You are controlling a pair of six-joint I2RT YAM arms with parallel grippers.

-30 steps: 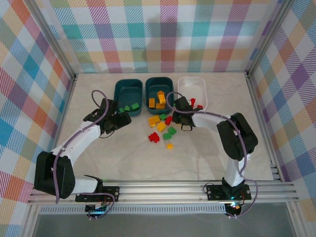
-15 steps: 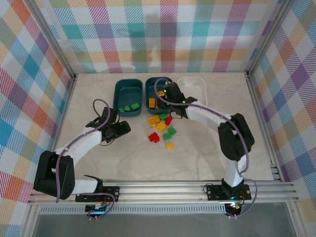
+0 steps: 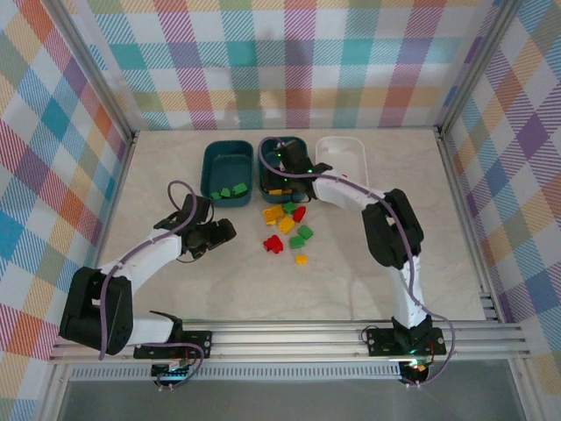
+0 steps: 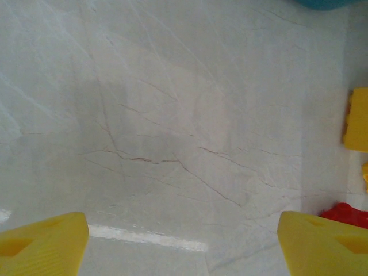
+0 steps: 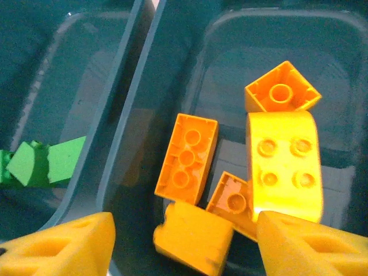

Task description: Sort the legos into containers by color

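Right end effector (image 3: 282,168): fingers spread wide and pinching nothing, hanging over the middle teal bin (image 3: 263,151).
Below the right end effector: several orange bricks (image 5: 187,158) lie in a loose heap on the floor of the middle teal bin. One brighter yellow four-stud brick (image 5: 284,167) is just beside the right-hand finger (image 5: 310,247); whether the two touch cannot be told.
Left end effector (image 3: 217,233): fingers spread, nothing between them. It is low over the bare desk (image 3: 158,175), left of the loose pile.
Beside the left end effector: its wrist camera catches a yellow brick (image 4: 356,118) and a red brick (image 4: 345,214) on the desk at the right edge of the view, apart from both fingers.
Left teal bin (image 3: 226,163): just beside the middle teal bin, with green bricks (image 3: 230,192) grouped at its near end.
White bin (image 3: 344,156): just right of the middle teal bin, with the right arm crossing its near end.
Loose pile (image 3: 286,224): yellow, green and red bricks lie mixed on the desk in front of the middle teal bin. A red one (image 3: 273,243) and a small yellow one (image 3: 301,260) lie nearest the arm bases.
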